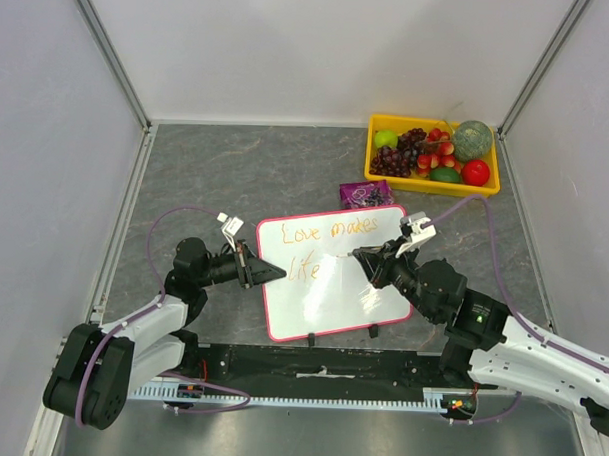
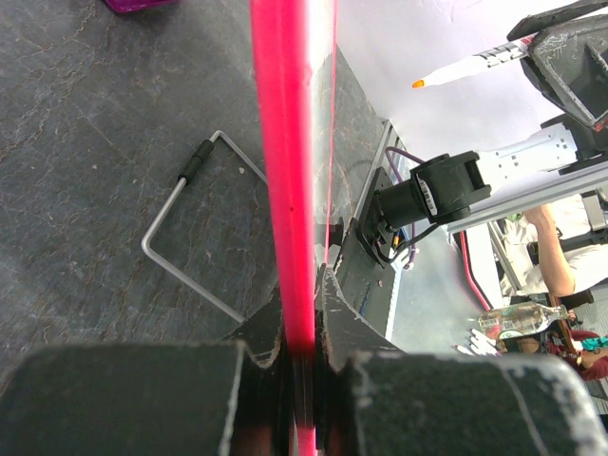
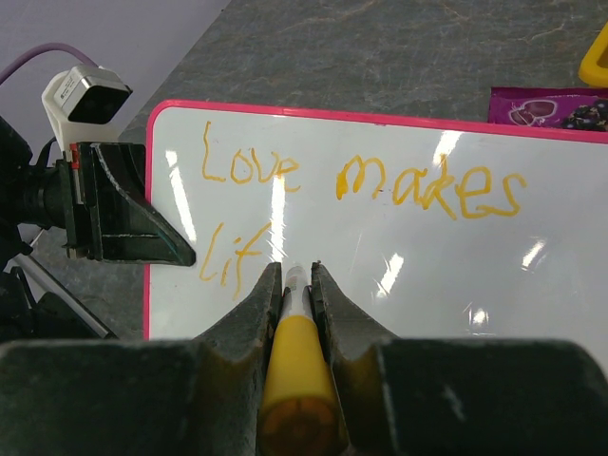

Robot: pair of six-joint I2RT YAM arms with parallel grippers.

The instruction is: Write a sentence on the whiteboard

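Standing over the grey table, I am looking at the whiteboard (image 1: 327,307) propped up at a slant about midway between the two arms. Its long axis is running left to right, turned a little so its far right corner is sitting farther back. Its two black feet (image 1: 312,338) are pointing at the arm bases.

The left gripper (image 1: 274,272) is clamping the board's left edge. In the left wrist view the jaws (image 2: 302,328) are pinching the pink-red frame, which is running straight away from them. A bent wire leg (image 2: 186,233) is propping the board up from behind.

The right gripper (image 1: 360,258) is squeezing an orange marker (image 3: 296,366) between narrow jaws. The marker's long axis is lining up with the fingers (image 3: 255,306), and its tip is pointing at the board, just right of the second line.

The sentence (image 3: 359,180) is showing in orange: "Love makes" along the top and "Life" beneath it. In the right wrist view the last letter is hiding behind the marker. The words are reading upright from the arms' side.

A purple packet (image 1: 366,195) is sitting just beyond the board's far edge. A yellow tray (image 1: 375,155) of fruit is resting at the far right.
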